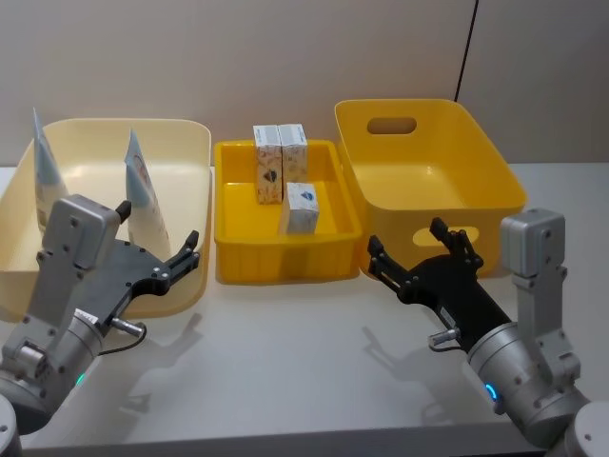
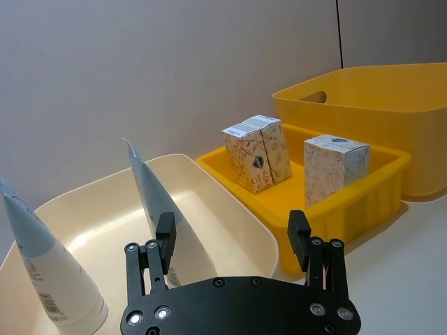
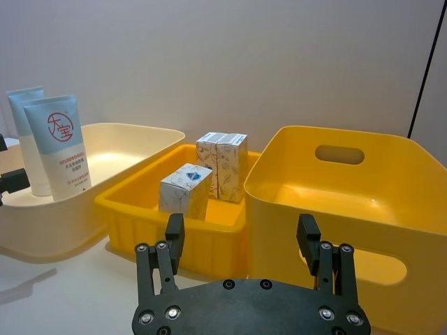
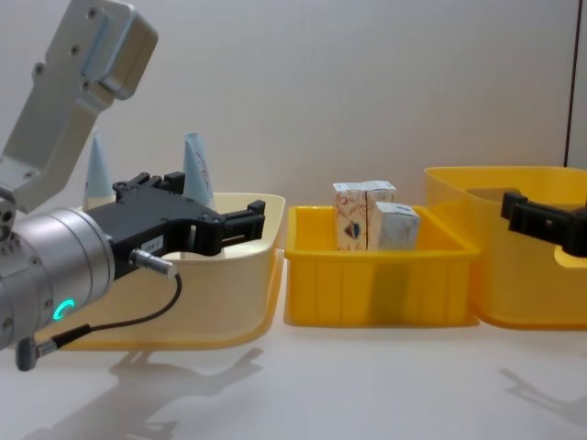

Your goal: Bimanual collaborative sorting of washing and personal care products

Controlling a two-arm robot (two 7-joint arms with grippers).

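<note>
On the surface (image 1: 304,371), three containers sit in a row toward the far edge: cream tub (image 1: 176,123) on the left, low yellow tray (image 1: 276,255) in the middle, deep yellow tub (image 1: 495,186) on the right, with no products visible in it.

Two squeeze tubes (image 1: 143,186) stand in the cream tub, cap down, flat tips up, long axis near vertical. One is by the tub's left wall, the other nearer its middle.

Three cartons are upright in the tray. Two patterned cartons (image 1: 267,164) touch side by side at the tray's far end. The bluish-grey carton (image 1: 303,208) stands apart from them, nearer the surface's front edge.

The left end effector (image 1: 157,227) is released, jaws spread, holding nothing. It hovers over the front rim of the cream tub, pointing to the right of the nearer tube. The right end effector (image 1: 406,238) is also released and empty, hovering at the front left corner of the deep yellow tub.

Key relation: the tubes lie ahead and to the left of the left end effector, so the left arm is clearly nearer them. The cartons lie between the two arms, ahead and to the left of the right end effector. My read is that the bluish-grey carton is closer to the right arm and needs a grasp across its upright sides. I can't tell which item goes next.
</note>
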